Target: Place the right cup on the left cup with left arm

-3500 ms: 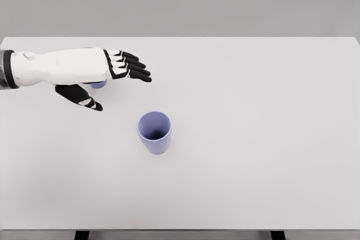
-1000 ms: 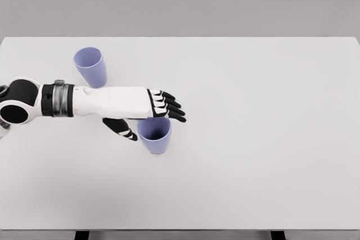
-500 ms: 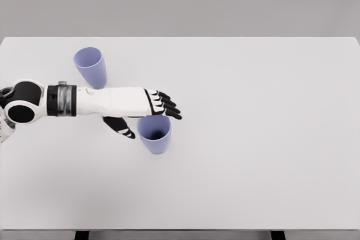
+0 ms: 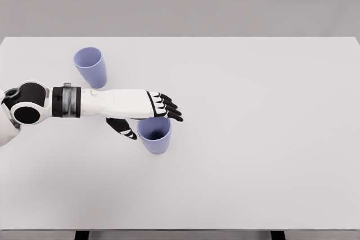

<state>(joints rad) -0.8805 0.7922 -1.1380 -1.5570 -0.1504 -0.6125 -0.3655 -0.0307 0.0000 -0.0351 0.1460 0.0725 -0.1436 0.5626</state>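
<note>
Moved: left hand (image 4: 147, 111) swung from the left cup (image 4: 90, 66) down to the right cup (image 4: 154, 134) | hand: spread, gripping nothing, thumb at cup's 9 o'clock | progress: grasp, lift, stacking all left; left cup at 10 o'clock.

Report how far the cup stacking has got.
Done: the left hand has reached the right cup. In hand: fingers over its far rim, thumb at its left side, no closed grasp visible. Left: grip, lift, carry and set it on the left cup, standing apart.
</note>
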